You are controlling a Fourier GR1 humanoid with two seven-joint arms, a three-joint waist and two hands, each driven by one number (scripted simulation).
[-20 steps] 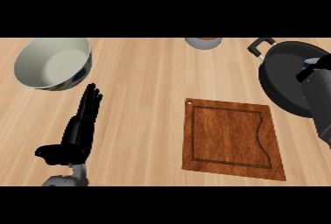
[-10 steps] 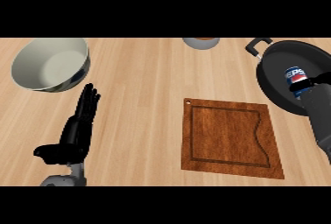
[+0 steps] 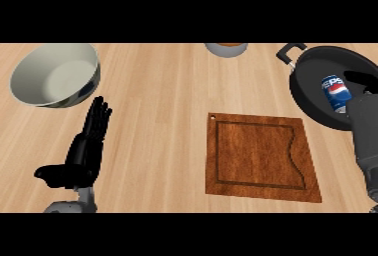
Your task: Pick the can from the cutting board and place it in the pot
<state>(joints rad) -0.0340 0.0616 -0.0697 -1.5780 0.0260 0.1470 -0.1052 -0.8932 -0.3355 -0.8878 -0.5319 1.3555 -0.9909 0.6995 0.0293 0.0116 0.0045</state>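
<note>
Bright, even, diffuse light covers the pale wooden counter (image 3: pixel 170 100) without glare, casting only faint soft shadows beside the dark brown wooden cutting board (image 3: pixel 262 156) and shading the white round bowl's (image 3: pixel 55 75) inside.

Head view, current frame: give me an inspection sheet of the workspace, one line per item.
Surface: light wooden counter.
Job's things: blue Pepsi can lies inside the black pot; brown wooden cutting board bare.
Clutter: pale grey bowl at upper left; small grey cup at the top edge.
Hands: left hand open, resting, fingers up; right hand over the pot, mostly hidden.
Cables: nothing seen.
Surroundings: nothing seen beyond the counter.
</note>
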